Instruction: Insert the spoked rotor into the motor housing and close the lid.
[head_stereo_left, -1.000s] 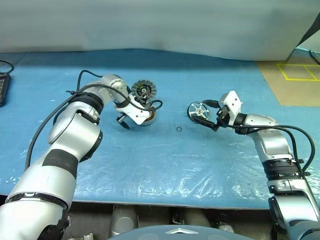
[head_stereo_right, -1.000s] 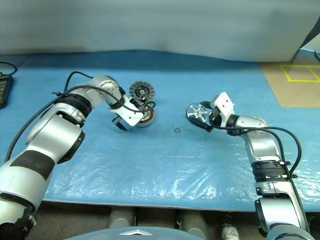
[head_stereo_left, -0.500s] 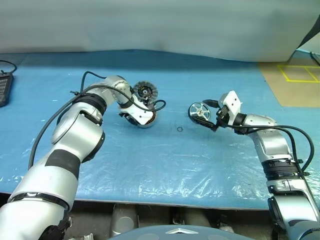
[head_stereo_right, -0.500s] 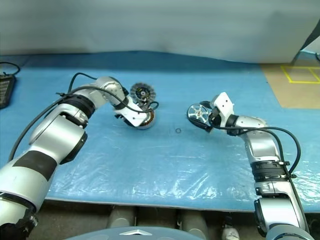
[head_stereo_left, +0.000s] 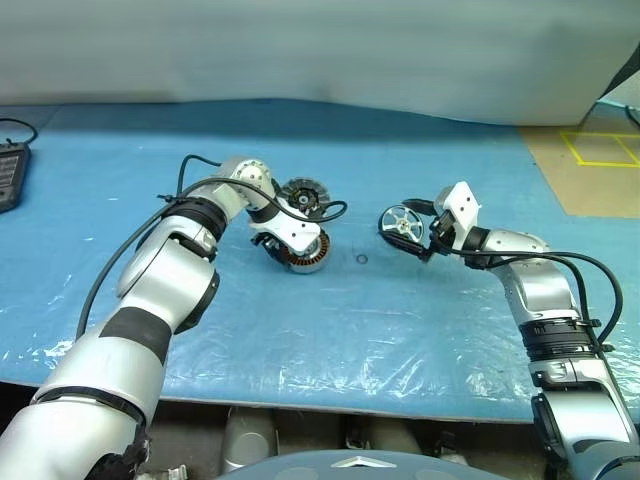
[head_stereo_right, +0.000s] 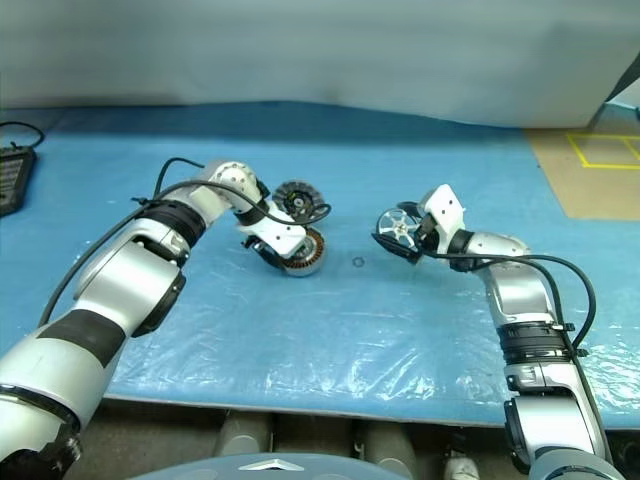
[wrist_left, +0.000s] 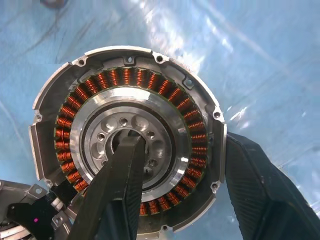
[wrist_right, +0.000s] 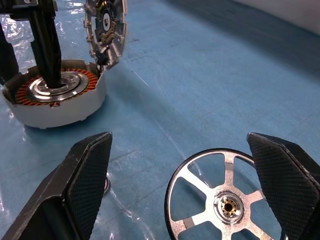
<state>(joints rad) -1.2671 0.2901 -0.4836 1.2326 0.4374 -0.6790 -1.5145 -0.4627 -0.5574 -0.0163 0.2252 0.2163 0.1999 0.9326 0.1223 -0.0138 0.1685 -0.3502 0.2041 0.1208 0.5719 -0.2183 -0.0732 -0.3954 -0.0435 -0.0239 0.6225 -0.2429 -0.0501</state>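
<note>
The motor housing (head_stereo_left: 312, 258) lies on the blue mat with its copper windings (wrist_left: 150, 80) facing up. Its ribbed lid (head_stereo_left: 300, 197) stands upright at the far edge, still joined. My left gripper (wrist_left: 181, 150) points steeply down and is shut on the housing wall, with one finger (wrist_left: 120, 190) in the centre bore and the other outside the rim. The spoked rotor (head_stereo_left: 402, 222) sits tilted to the right of the housing. It is between the wide-apart fingers (wrist_right: 85, 185) of my open right gripper (head_stereo_left: 420, 232), with a gap on one side.
A small dark ring (head_stereo_left: 360, 259) lies on the mat between housing and rotor. A black device (head_stereo_left: 8, 172) sits at the far left edge. Brown floor with yellow tape (head_stereo_left: 592, 150) lies beyond the mat at the right. Crinkled clear film covers the mat's near part.
My left gripper went from open to shut on the housing and shifted it, with the lid, to the right toward the rotor. The right arm and rotor stayed put.
</note>
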